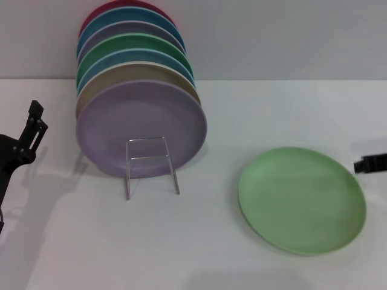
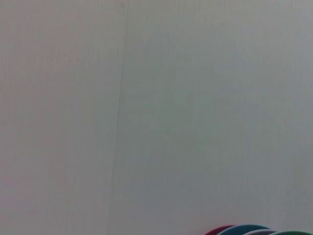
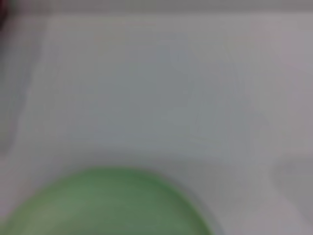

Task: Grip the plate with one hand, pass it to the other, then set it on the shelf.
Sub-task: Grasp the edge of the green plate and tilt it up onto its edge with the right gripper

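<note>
The light green plate (image 1: 302, 199) lies flat on the white table at the right; the right wrist view shows part of the plate (image 3: 107, 205) too. The shelf (image 1: 151, 164), a thin silver wire rack, stands left of centre with its front loop toward me. My right gripper (image 1: 370, 163) enters at the right edge, just beside the plate's far right rim. My left gripper (image 1: 33, 124) is raised at the far left, well away from the rack.
Several plates stand on edge in the rack, with a lilac plate (image 1: 142, 128) in front and a darker green plate (image 1: 136, 45), blue and red ones behind. The left wrist view shows mostly wall, with plate tops (image 2: 244, 230) at one edge.
</note>
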